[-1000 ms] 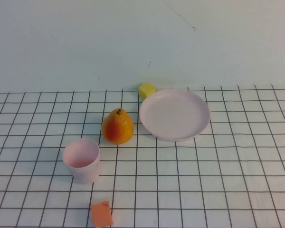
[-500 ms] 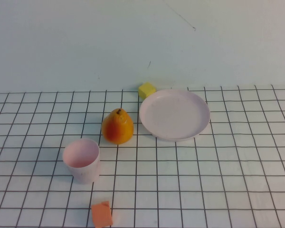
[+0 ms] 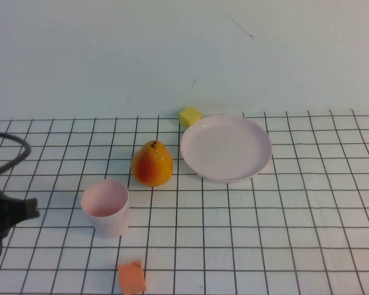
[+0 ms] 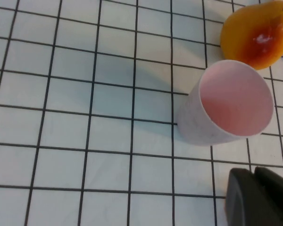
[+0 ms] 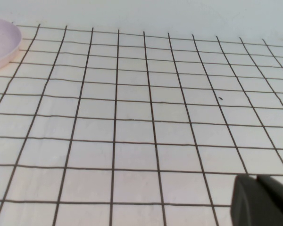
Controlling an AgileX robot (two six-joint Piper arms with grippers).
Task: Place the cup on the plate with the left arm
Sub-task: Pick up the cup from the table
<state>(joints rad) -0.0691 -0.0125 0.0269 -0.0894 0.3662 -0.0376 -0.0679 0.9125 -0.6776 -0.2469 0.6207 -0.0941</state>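
Cup (image 3: 105,208): upright on the gridded table (image 3: 283,209), near left, empty. Plate (image 3: 226,147): far centre, well apart from the cup. Pear (image 3: 152,163): between them, just beside the cup. Left gripper (image 3: 12,212): at the left edge, left of the cup, apart from it; fingers shut, empty. Right gripper (image 5: 264,200): seen only in its wrist view, over bare grid; shut, empty.

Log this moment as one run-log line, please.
left claw: at table's left edge, beside cup, not touching | right claw: parked, off plate | cup: upright, empty | plate: bare
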